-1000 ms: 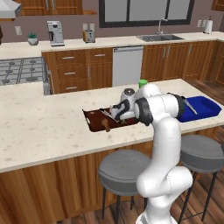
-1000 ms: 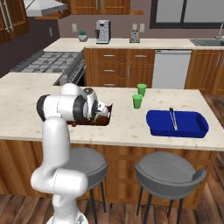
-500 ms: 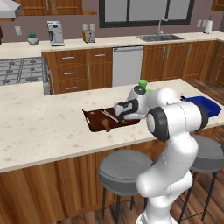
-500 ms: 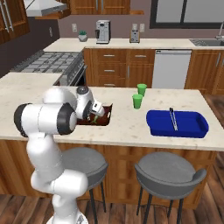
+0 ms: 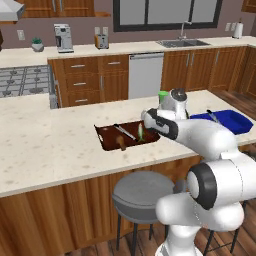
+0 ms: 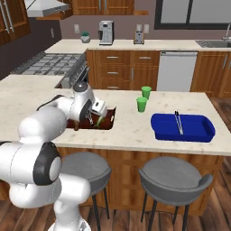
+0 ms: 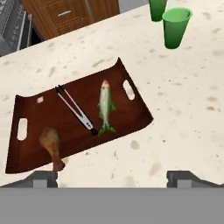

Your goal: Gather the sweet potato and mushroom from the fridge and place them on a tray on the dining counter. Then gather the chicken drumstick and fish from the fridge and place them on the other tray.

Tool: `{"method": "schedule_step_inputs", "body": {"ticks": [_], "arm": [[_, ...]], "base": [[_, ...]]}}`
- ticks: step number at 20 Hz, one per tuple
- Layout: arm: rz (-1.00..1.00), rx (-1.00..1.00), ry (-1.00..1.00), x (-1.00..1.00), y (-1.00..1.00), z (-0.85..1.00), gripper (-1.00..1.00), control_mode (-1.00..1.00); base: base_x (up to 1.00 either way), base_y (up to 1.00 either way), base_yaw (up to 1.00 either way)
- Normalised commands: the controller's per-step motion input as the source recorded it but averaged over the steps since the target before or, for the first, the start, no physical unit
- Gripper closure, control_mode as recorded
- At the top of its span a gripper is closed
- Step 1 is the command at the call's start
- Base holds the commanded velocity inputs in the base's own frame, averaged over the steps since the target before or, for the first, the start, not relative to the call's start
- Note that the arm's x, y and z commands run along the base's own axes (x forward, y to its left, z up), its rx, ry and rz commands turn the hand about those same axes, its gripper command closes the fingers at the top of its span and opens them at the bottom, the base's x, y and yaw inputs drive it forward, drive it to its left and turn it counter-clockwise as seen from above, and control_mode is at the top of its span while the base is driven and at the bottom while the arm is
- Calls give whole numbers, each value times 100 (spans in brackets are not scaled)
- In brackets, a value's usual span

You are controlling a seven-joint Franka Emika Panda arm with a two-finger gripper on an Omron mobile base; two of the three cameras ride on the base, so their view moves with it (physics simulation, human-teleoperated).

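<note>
Dark finger tips of the gripper [image 7: 112,178] stand spread wide apart with nothing between them, so its hold is let go. Just past them, the brown tray [image 7: 138,117] sits flat on the dining counter [image 7: 188,109]. On it lie the chicken drumstick [image 7: 51,146], tongs [image 7: 75,110] and the fish [image 7: 105,108], side by side. Farther off stand two green cups [image 7: 176,27]. Only the drumstick looks done.

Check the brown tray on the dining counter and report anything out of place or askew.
Little stands out. The brown tray sits flat on the dining counter, holding the fish, the chicken drumstick and a pair of tongs, all lying apart. Only the drumstick's bone end pokes over the tray's near rim. Nothing spilled.
</note>
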Motion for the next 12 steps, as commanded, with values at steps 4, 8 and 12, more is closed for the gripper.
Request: {"method": "schedule_step_inputs", "body": {"ticks": [4,8,12], "arm": [[0,0,5,-75,-7,98,-100,-100],[0,0,5,-91,-2,73,-100,-100],[0,0,4,-98,0,59,-100,-100]], "base": [[0,0,0],[0,0,0],[0,0,0]]}}
